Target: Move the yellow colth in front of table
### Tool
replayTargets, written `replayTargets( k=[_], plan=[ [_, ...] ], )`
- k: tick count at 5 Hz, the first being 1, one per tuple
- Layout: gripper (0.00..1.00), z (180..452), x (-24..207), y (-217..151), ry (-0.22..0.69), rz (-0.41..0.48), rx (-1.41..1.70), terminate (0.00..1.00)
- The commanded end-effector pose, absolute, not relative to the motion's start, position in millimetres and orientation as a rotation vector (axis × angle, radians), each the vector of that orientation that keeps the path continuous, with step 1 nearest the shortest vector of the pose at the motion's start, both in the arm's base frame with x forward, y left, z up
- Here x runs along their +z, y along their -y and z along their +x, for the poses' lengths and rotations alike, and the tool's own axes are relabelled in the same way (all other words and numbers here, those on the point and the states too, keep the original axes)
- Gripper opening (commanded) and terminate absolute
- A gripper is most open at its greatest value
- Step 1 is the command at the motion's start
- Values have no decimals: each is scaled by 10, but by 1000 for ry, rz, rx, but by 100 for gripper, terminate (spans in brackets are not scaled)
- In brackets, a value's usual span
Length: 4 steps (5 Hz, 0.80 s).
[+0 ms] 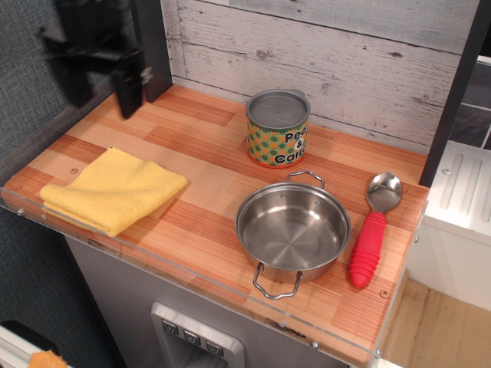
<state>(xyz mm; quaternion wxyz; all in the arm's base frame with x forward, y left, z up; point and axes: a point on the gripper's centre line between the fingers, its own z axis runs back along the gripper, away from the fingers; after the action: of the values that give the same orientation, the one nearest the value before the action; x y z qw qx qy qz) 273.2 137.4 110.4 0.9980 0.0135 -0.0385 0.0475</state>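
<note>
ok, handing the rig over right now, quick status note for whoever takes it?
Hand: raised over the back-left corner, blurred, holding nothing; open.
Yellow cloth: folded flat at the front-left of the table, near the clear rim, free of the hand.
Done: cloth appears placed at the front edge.
Left: likely nothing but parking the arm; confirm placement is acceptable.

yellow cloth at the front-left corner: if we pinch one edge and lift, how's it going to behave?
The yellow cloth looks soft and folded in layers, so it will likely droop and may unfold if pinched by one edge. It probably weighs little for its area. Pushed, it would more likely bunch than slide as one piece on the table; its front edge already sits near the clear rim.
</note>
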Motion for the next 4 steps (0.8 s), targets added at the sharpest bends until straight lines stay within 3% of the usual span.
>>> replayTargets(
  k=[1,4],
  plan=[
    [100,2933,1289,-934,96,39,-13,0],
    [100,2715,1461,-346,119,-8,-108,0]
  ],
)
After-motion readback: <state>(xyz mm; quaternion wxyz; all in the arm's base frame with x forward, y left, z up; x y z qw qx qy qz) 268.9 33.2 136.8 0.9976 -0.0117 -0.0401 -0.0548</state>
